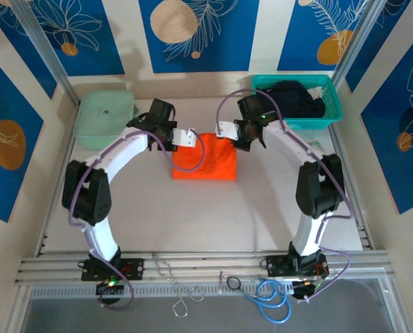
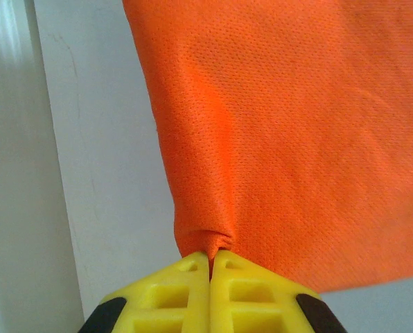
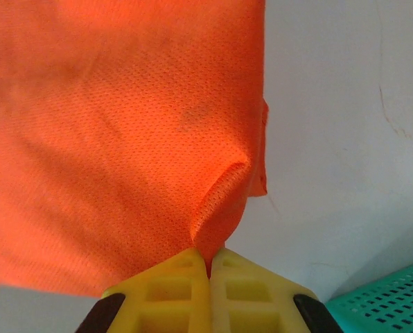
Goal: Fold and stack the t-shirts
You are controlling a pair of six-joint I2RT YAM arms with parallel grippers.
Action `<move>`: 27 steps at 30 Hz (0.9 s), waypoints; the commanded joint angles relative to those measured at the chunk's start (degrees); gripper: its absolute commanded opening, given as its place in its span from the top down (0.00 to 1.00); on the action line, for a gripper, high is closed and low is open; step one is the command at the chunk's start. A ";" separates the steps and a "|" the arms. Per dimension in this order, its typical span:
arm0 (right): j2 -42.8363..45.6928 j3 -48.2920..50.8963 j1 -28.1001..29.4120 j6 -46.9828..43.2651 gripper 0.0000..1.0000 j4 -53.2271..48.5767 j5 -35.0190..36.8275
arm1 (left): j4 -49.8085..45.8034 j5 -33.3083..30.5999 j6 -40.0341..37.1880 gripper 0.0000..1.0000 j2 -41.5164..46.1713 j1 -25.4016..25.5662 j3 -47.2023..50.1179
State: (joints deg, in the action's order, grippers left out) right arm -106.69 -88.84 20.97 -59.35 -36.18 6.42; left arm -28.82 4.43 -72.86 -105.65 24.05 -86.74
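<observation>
Nearest you, loose cables are lying in front of the metal rails where both arm bases are standing, and beyond them the pale table is stretching under the orange t-shirt, which is hanging folded near its middle. Your left end effector is pinching the shirt's far left corner and your right end effector its far right corner, both with jaws closed on the cloth. Farther back, the green box is sitting at far left, the black t-shirt is lying in the teal basket at far right, and blue leaf-patterned walls are closing in the space.
</observation>
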 commanded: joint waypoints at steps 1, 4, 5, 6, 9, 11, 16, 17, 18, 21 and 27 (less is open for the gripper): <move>-4.20 -2.61 -1.18 3.73 1.00 5.90 0.94 | 7.45 -0.34 3.53 1.00 -5.57 -0.58 -4.64; -8.43 -3.51 -1.63 4.15 1.00 10.66 0.97 | 9.95 -2.22 4.72 1.00 -10.91 -1.23 -7.74; -10.03 -4.10 -1.79 4.31 1.00 11.85 0.67 | 10.65 -2.84 4.68 1.00 -12.40 -1.44 -8.28; -11.36 -4.70 -1.86 4.43 1.00 12.72 0.54 | 11.47 -3.44 4.66 1.00 -13.44 -1.66 -8.36; -15.69 -6.59 -2.12 4.98 1.00 14.93 0.01 | 12.93 -3.99 4.58 1.00 -15.99 -2.45 -8.11; -18.16 -7.75 -2.21 5.83 1.00 15.85 -0.04 | 13.82 -3.89 4.39 1.00 -16.89 -2.99 -7.04; -21.07 -8.54 -2.59 8.39 1.00 17.93 0.17 | 17.12 -4.79 4.97 1.00 -18.67 -3.92 -5.90; -21.18 -8.40 -2.65 8.80 1.00 18.39 0.18 | 17.95 -5.14 5.39 1.00 -18.97 -3.98 -5.96; -21.27 -8.17 -2.66 9.33 1.00 19.00 0.39 | 18.69 -5.71 5.90 1.00 -19.39 -3.95 -6.13; -20.95 -7.89 -2.99 11.13 0.87 20.31 0.79 | 21.00 -7.98 9.00 0.82 -20.27 -4.16 -6.96; -17.36 -6.05 -3.46 14.49 0.54 23.30 -0.16 | 27.24 -11.13 15.47 0.31 -18.83 -4.83 -6.03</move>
State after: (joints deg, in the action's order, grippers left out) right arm -127.61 -95.37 17.96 -47.55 -15.16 7.73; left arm -6.22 -4.58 -61.41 -124.86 20.27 -93.06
